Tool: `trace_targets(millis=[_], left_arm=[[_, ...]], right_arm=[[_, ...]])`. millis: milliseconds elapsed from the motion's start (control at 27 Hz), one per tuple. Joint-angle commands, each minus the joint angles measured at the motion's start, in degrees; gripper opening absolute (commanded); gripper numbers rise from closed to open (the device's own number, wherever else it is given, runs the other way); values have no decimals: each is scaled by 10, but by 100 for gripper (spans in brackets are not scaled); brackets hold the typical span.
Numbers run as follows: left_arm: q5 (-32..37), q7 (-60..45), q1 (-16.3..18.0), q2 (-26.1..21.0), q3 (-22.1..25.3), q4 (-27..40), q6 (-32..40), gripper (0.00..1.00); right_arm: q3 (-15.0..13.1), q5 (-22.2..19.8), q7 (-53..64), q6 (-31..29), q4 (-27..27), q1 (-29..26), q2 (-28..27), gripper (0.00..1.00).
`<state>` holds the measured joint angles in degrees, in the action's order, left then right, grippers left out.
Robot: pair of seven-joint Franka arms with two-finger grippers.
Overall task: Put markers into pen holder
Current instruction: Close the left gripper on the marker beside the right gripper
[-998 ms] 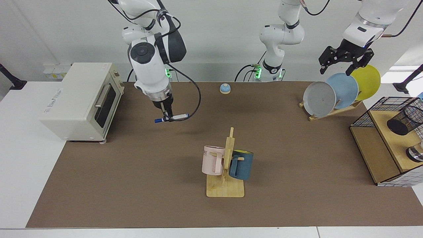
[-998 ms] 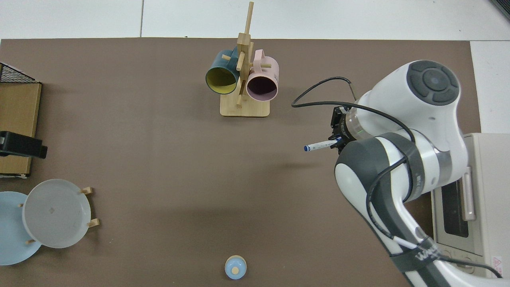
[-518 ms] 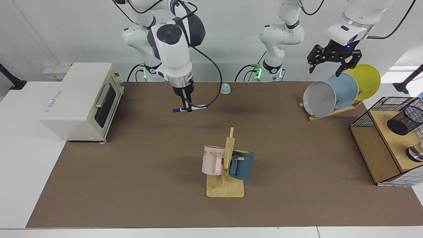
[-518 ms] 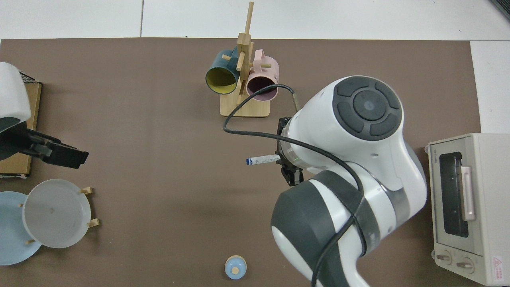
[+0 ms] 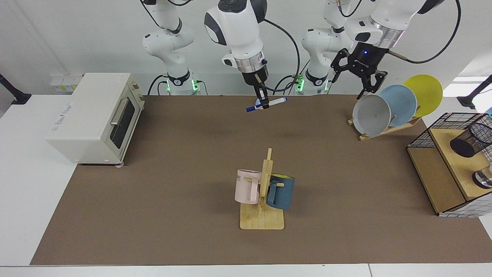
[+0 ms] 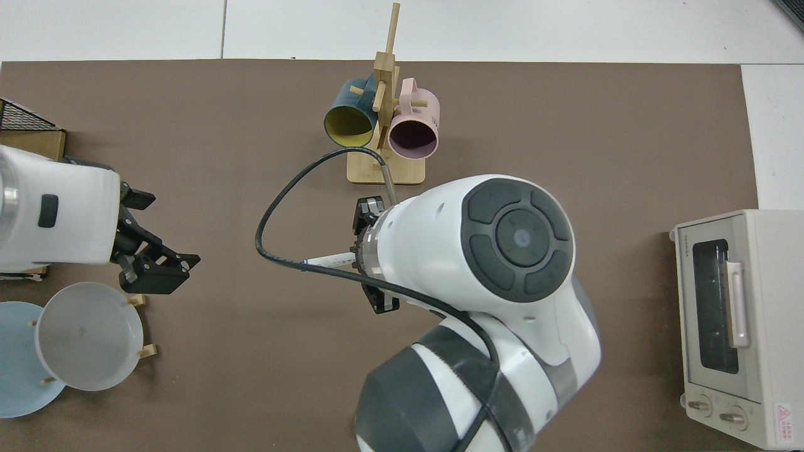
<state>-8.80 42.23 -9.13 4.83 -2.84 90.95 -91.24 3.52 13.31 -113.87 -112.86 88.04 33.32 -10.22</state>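
Gripped crosswise near its middle by the closed fingers of the right gripper [image 5: 263,102], the marker [image 5: 266,104] is held nearly level above the middle of the table, one end tilted slightly up toward the left gripper [image 5: 355,75], whose fingers are spread and hold nothing. The pen holder [image 5: 472,140] is seen tilted on the wooden shelf, well apart.

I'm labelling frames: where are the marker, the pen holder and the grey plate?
marker [image 5: 276,102], facing view, white barrel.
pen holder [image 5: 472,140], facing view, mesh side wall.
grey plate [image 5: 371,114], facing view, middle of its face.
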Motion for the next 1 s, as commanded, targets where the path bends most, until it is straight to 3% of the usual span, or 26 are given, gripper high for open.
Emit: trace_targets(millis=[0, 296, 961], left_arm=[[-13, 53, -27, 30, 6, 55, -42, 97], [-16, 44, -97, 30, 6, 93, -82, 96], [-16, 54, -141, 19, 4, 144, -148, 94]], right_arm=[[-2, 8, -40, -36, -5, 17, -15, 0], [-3, -23, -43, -40, -6, 36, -18, 0], [-2, -63, -36, -20, -10, 46, -18, 0]])
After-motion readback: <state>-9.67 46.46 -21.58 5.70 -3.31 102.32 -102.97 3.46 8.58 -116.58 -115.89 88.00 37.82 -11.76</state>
